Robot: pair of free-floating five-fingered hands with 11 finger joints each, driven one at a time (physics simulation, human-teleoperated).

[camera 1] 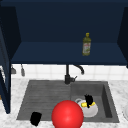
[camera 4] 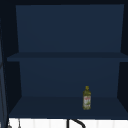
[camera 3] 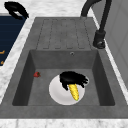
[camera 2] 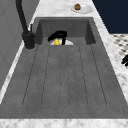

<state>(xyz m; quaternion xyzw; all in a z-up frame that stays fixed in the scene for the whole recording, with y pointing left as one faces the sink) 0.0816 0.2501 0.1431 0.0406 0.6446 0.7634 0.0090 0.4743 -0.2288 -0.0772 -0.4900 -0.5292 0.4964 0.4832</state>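
While the left hand point(camera 1: 35, 118) idles, right hand point(camera 3: 72, 78) grips corn point(camera 3: 74, 91).

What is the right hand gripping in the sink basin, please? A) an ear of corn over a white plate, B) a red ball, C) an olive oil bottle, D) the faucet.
A: the right hand has its fingers curled round the yellow corn, which lies over the white plate in the basin; the bottle stands on the cabinet shelf above.
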